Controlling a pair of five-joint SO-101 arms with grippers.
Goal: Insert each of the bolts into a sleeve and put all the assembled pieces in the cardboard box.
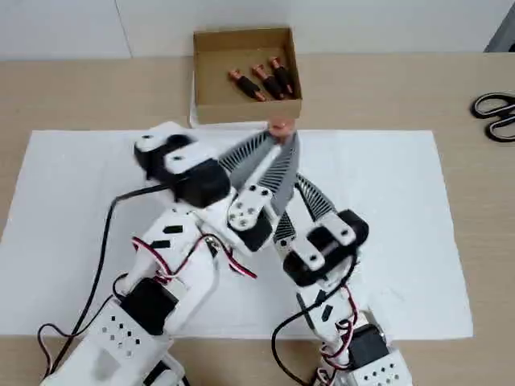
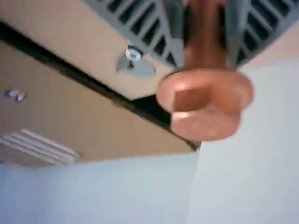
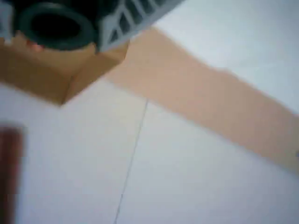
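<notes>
A cardboard box (image 1: 241, 108) stands at the far side of the desk (image 1: 80, 88), with three assembled pieces (image 1: 261, 79) lying inside. Just in front of its near wall, the grey fingers (image 1: 249, 151) of the left arm meet at an orange bolt (image 1: 280, 128). A white paper sheet (image 1: 64, 209) lies under both arms. Scissors (image 1: 497, 112) rest at the desk's right edge.

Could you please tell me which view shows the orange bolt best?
The left wrist view: the bolt looms close, head toward the camera. In the high view the bolt is a small orange dot near the cardboard box. The right wrist view faces the black sleeve instead.
</notes>
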